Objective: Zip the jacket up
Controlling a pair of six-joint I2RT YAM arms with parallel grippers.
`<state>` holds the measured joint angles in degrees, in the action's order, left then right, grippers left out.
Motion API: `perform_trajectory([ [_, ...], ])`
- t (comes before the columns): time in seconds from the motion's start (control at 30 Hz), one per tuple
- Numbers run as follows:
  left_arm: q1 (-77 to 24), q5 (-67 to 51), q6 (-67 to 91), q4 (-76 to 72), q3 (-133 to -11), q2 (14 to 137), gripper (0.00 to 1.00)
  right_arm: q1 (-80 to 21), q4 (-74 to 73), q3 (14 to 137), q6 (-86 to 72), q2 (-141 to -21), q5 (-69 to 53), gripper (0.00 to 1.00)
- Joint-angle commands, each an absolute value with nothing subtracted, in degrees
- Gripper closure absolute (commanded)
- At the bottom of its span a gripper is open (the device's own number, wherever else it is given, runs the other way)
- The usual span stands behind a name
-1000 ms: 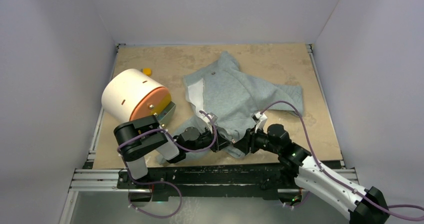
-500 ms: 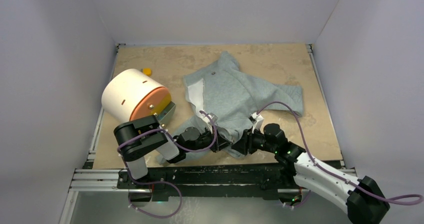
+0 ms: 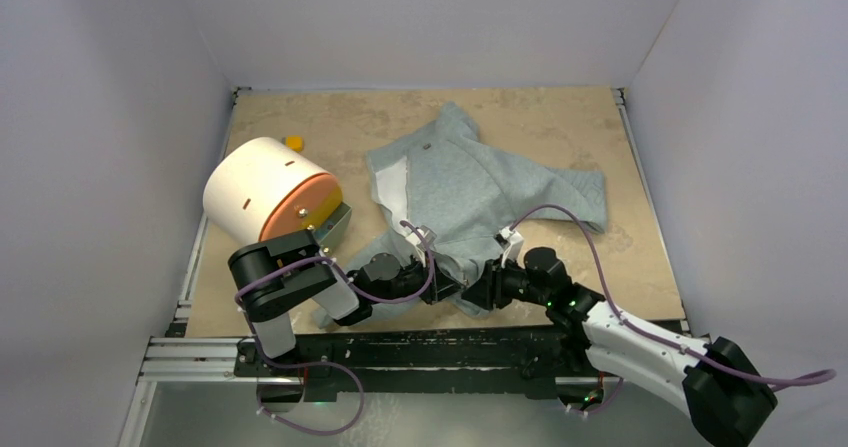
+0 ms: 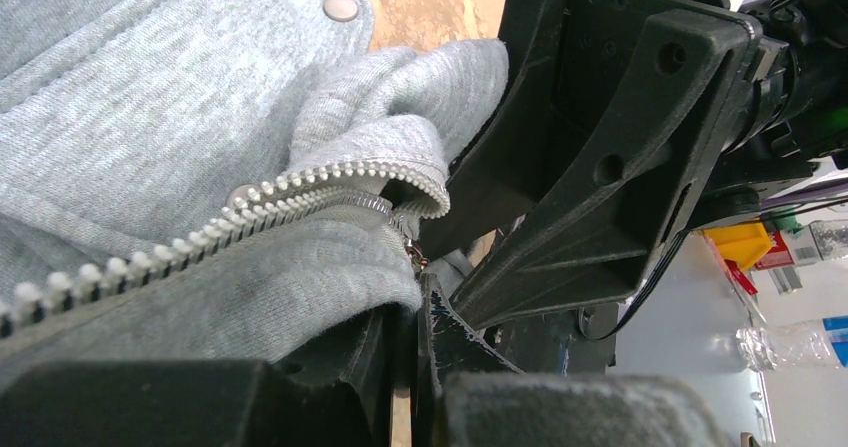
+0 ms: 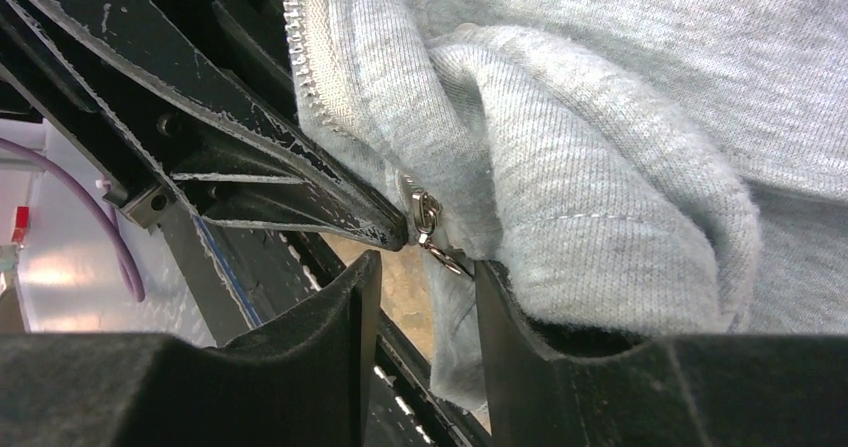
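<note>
Grey knit cloth: we count one jacket (image 3: 470, 192), lying on the tan table (image 3: 330, 117) at its near middle. We also count two grippers, one white drum (image 3: 250, 182) with an orange end, and one small yellow piece (image 3: 294, 142). The jacket's long axis runs near to far, hem toward the arm bases, one sleeve stretched out to the right. We see the left gripper (image 4: 415, 312) pinched tight on the hem at the foot of the zipper (image 4: 300, 192). The right gripper (image 5: 425, 277) stands partly open, the metal zipper pull (image 5: 430, 229) hanging in the gap between its fingers, unclamped.
</note>
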<state>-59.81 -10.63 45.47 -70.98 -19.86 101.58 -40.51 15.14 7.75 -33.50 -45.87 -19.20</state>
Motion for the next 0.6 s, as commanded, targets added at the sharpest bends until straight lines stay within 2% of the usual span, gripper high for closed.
perform_trajectory([
  [0.0, -60.2, -11.8, 46.0, -70.9, -21.2, 102.6, 1.0, -40.8, 19.0, 6.5, -33.8, -47.2, -20.3, 0.61],
  [0.27, -60.2, -11.9, 46.2, -70.8, -21.6, 103.2, 1.0, -40.7, 20.9, 5.8, -33.9, -46.5, -21.3, 0.75],
  [0.47, -60.2, -12.0, 46.4, -71.0, -21.6, 103.6, 1.0, -40.7, 21.1, 5.5, -34.2, -45.3, -20.8, 0.91],
  [0.57, -60.1, -12.0, 46.4, -70.9, -21.5, 103.6, 1.0, -40.7, 21.5, 5.4, -34.5, -45.2, -20.8, 0.91],
])
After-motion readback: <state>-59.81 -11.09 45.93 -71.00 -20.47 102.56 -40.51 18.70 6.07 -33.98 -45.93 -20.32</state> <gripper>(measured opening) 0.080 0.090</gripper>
